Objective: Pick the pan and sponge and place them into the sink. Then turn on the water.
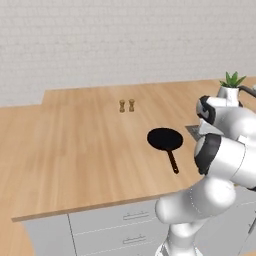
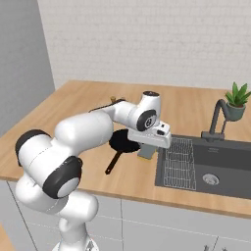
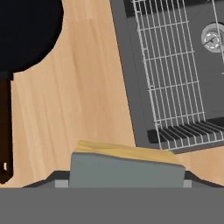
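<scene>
Pan (image 1: 165,139) flat on counter (image 1: 75,150), handle toward front edge.

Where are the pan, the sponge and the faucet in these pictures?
pan (image 1: 165,138), left base view, middle of its black dish.
sponge (image 3: 127,151), hand view, its yellow side.
faucet (image 2: 216,117), right base view, its upright neck.

Kitchen, wooden counter (image 1: 75,150), sink (image 2: 230,159), faucet (image 2: 216,117)

Matt black round pan (image 1: 164,138) on pale wooden plank counter (image 1: 80,150); dark grey sink (image 2: 230,162) (thin metal wire rack (image 3: 175,74) inside).
</scene>
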Controlling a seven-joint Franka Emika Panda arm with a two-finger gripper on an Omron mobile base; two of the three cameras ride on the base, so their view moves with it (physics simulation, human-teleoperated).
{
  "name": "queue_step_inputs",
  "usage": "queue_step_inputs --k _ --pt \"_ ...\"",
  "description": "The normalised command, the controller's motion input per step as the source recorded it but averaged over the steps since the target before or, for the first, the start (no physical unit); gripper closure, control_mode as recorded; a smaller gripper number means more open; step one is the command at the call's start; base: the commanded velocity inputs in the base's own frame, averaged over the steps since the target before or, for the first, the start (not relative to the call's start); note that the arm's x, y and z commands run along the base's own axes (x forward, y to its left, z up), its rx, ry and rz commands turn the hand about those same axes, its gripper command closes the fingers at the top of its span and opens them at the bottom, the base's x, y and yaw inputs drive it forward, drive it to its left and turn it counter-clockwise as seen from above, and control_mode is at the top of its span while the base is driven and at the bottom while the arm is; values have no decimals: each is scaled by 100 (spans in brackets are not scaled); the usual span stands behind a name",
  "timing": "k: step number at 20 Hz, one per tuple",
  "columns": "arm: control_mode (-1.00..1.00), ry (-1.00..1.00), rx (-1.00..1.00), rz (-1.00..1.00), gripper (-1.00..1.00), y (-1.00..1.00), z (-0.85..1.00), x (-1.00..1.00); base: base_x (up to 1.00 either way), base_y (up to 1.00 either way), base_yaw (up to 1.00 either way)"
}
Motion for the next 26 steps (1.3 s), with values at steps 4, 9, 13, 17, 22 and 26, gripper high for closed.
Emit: queue_step_inputs --k 4,9,13,17,22,26 --pt "100 0 0 0 100 0 0 0 37 0 0" --pt "100 0 0 0 100 0 0 0 3 0 0" --pt "-100 6 0 0 100 33 -7 60 0 0 0" --pt "-100 13 -2 0 100 79 -7 94 0 0 0" --pt "-100 21 -2 0 100 93 -17 100 0 0 0" --pt "-100 9 -2 0 100 56 -29 92 0 0 0"
